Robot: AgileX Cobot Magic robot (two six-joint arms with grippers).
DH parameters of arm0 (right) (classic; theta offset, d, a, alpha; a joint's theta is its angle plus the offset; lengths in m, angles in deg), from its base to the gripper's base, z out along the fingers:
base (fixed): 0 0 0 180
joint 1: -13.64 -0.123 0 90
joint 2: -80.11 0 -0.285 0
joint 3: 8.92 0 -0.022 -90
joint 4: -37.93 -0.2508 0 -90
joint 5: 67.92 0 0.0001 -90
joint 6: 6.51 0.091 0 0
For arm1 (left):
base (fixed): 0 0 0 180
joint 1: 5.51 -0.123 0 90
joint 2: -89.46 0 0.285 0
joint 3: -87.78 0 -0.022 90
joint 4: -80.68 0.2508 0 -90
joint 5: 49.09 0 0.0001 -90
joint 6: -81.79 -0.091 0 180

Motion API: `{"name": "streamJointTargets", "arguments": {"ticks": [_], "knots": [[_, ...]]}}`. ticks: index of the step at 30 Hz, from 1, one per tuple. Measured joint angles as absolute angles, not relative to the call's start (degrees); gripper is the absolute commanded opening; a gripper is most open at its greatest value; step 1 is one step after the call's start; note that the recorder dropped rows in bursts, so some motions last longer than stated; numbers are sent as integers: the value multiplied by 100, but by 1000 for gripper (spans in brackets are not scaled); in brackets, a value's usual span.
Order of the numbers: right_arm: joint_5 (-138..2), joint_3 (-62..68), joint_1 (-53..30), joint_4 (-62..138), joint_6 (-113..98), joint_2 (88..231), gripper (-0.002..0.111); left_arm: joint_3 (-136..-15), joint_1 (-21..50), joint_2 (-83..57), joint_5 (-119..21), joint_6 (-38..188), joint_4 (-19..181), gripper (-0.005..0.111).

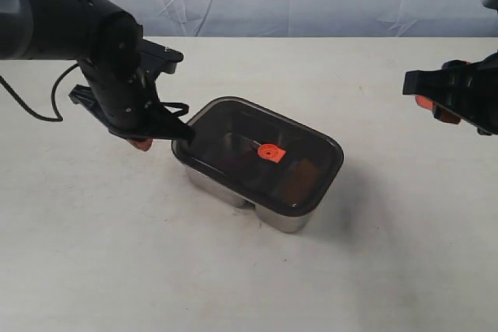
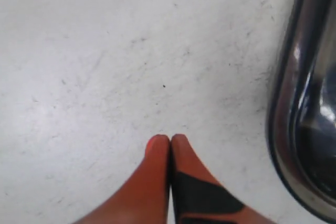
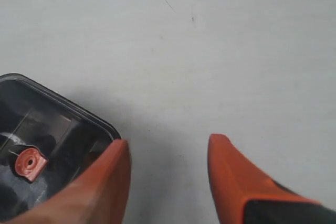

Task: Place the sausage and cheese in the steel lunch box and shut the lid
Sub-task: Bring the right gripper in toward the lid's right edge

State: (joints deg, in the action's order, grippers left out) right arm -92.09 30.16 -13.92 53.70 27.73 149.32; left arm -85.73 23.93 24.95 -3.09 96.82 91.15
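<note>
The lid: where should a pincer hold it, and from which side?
Probably its rim at the short right end, approached from the right, one finger above and one under. The lid lies flat on the steel lunch box, its edge overhanging slightly, and the open right pincer faces that end.

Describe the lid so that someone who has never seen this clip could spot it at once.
Near the middle of the pale table stands a shiny steel lunch box. The lid lies on top of it, a rounded rectangle of smoky, see-through plastic. Unlike the bright steel beneath, it is dark, with a small orange tab at its centre.
</note>
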Motion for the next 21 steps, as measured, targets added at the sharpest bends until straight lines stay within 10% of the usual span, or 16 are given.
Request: {"name": "streamJointTargets", "arguments": {"ticks": [6,21], "knots": [[-8880,3016,-1392,5273,2773,14956,-1,-8573,2393,1930,-859,9765,9149,0],[-8065,2256,-2032,4277,1723,16746,0,-8584,2407,1860,-1749,7583,6738,0]]}}
